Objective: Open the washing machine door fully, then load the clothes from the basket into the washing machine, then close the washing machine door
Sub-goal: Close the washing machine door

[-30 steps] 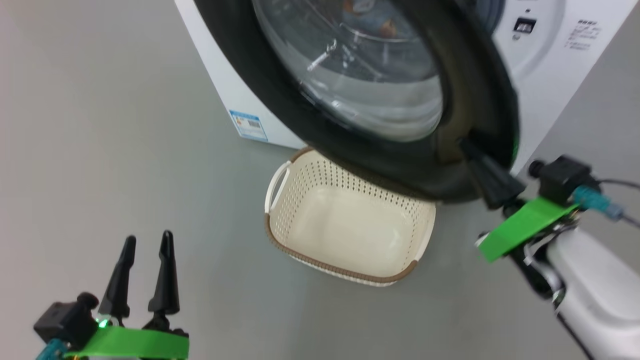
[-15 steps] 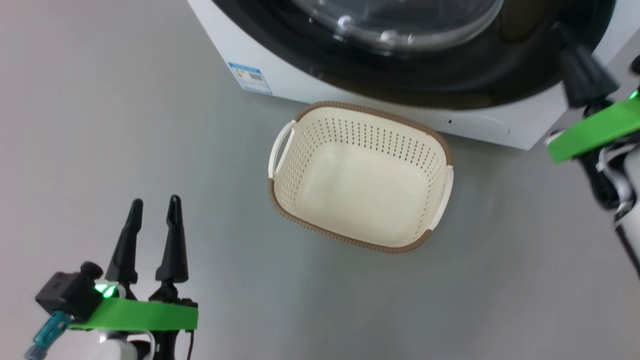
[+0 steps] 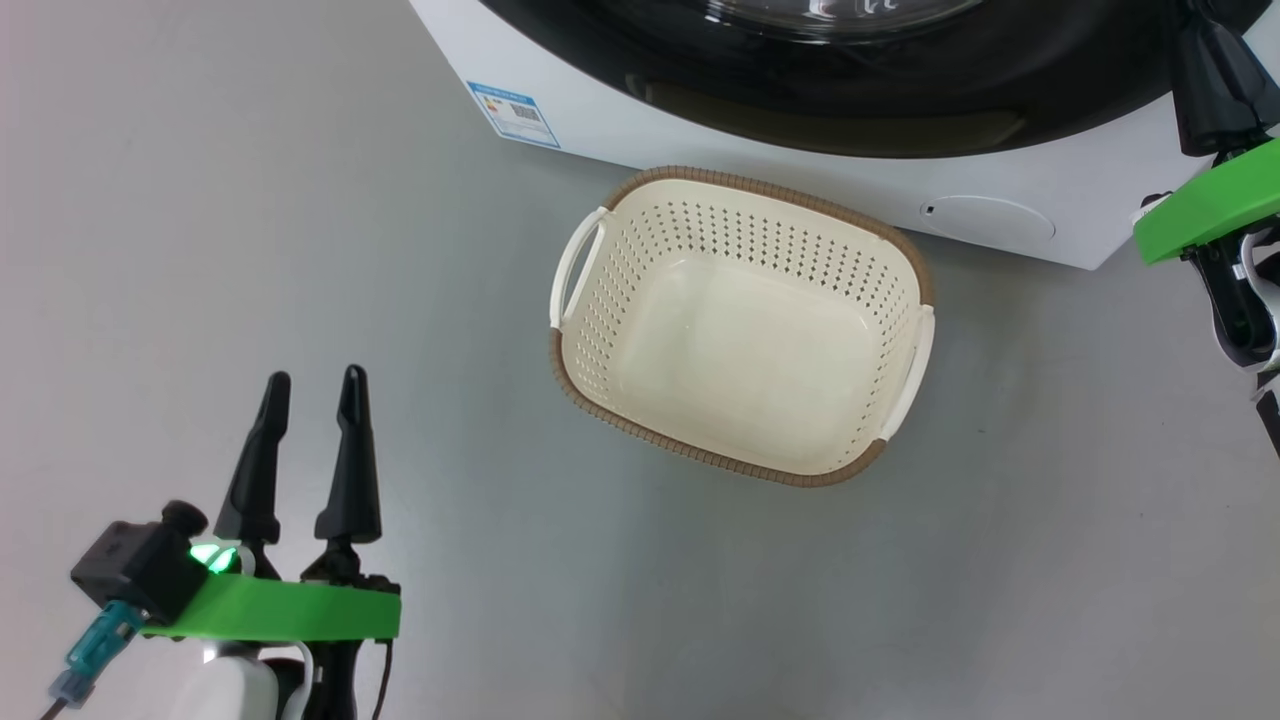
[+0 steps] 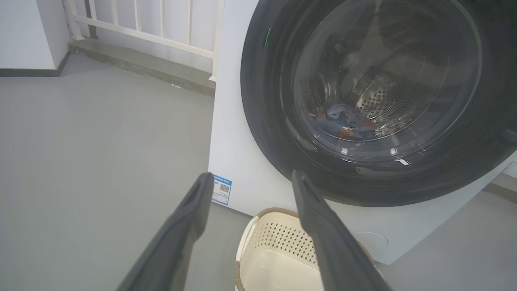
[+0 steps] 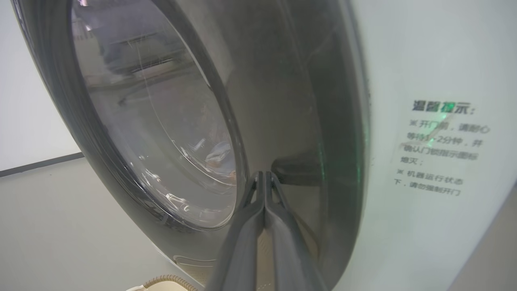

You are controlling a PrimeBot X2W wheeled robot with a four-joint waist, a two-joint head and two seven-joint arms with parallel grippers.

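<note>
Cream plastic shows bare across the whole bottom of the basket (image 3: 700, 455), which sits on the grey floor (image 3: 300, 200) just in front of the washer (image 3: 760, 175), so the loading part looks finished. Through the glass in the left wrist view, a bundle of blue clothes (image 4: 343, 123) with orange patches lies low in the steel drum (image 4: 387, 101), behind the door (image 4: 274, 133). That door lies flat against the washer front, or very nearly so. Its black rim covers the opening and no gap shows in the left wrist view, while the right wrist view leaves only a thin dark line along the rim's far edge. The right end effector (image 5: 264, 174) has its two fingers pressed together with nothing between them, their tips against the black rim, which reads as a push to seat the door. The left end effector (image 3: 315, 375) hangs spread wide and empty over the floor, well apart from the basket. By my reading, all that may be left is to make sure the latch has caught, which the pictures cannot settle.
</note>
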